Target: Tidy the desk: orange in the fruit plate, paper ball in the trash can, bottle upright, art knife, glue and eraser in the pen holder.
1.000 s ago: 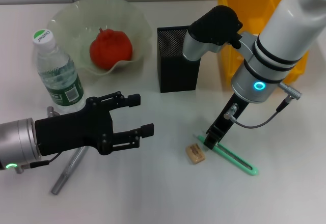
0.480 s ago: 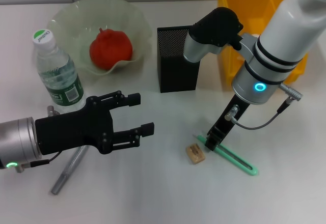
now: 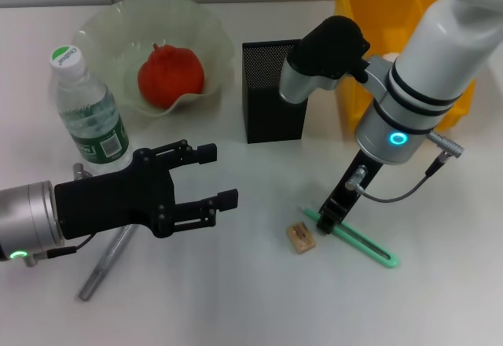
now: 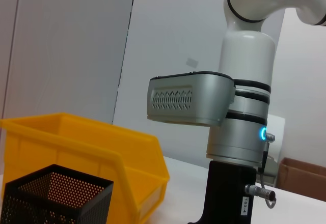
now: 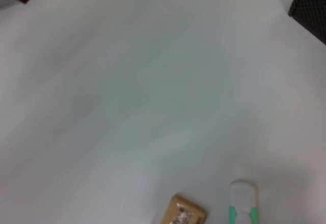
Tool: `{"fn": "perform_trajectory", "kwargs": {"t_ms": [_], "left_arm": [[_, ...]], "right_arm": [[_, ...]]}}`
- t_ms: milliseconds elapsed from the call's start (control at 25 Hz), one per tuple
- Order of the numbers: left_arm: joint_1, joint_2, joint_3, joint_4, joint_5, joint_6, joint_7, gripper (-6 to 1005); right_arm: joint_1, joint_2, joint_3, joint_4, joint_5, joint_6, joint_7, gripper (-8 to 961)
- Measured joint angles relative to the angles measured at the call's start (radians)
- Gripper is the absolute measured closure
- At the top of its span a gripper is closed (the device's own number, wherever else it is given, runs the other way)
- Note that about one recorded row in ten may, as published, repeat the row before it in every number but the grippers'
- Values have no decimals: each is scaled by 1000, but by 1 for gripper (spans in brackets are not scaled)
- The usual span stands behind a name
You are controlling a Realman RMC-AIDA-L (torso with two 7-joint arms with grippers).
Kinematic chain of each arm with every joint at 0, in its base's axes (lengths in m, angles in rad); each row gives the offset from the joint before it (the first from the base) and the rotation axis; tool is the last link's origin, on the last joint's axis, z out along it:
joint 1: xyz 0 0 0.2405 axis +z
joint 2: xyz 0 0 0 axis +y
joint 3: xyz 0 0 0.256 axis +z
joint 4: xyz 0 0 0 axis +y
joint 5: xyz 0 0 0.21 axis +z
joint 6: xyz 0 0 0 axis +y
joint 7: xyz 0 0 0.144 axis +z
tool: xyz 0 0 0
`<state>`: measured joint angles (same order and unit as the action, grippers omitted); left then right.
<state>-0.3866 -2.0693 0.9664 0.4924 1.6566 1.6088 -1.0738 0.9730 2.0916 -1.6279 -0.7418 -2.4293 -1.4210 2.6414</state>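
The red-orange orange [image 3: 170, 75] lies in the pale-green fruit plate [image 3: 102, 23] at the back left. Beside it the bottle [image 3: 86, 118] stands upright. The black mesh pen holder [image 3: 271, 90] is in the middle, with the yellow trash can [image 3: 385, 8] behind it to the right. A slim green art knife [image 3: 357, 244] lies on the table, and my right gripper [image 3: 327, 218] is down at its far end. The tan eraser [image 3: 301, 237] lies just left of that. My left gripper [image 3: 218, 176] hovers open and empty. A grey stick [image 3: 106, 263], apparently the glue, lies partly under my left arm. The paper ball is out of view.
The right wrist view shows bare white table with the eraser [image 5: 183, 214] and the knife's white end [image 5: 242, 196] at its edge. The left wrist view looks across at the pen holder [image 4: 51, 198], the trash can [image 4: 76, 142] and the right arm [image 4: 239, 132].
The right arm has shifted slightly down above the green knife. The left arm and all objects stay where they were.
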Motion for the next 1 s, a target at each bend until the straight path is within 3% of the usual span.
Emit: {"fn": "perform_trajectory", "kwargs": {"t_ms": [480, 720, 840, 1000], "left_arm": [[0, 0, 0, 0, 0, 0, 0, 227], [1, 0, 0, 0, 0, 0, 0, 227], [3, 0, -1, 0, -2, 1, 0, 227], [5, 0, -2, 0, -3, 2, 0, 227]], "right_arm": [[-12, 1, 1, -26, 7, 4, 0, 770], [-98, -4, 35, -187, 21, 5, 0, 769], [-156, -4, 96, -280, 34, 9, -23, 769], [-252, -5, 217, -361, 174, 47, -152, 769]]}}
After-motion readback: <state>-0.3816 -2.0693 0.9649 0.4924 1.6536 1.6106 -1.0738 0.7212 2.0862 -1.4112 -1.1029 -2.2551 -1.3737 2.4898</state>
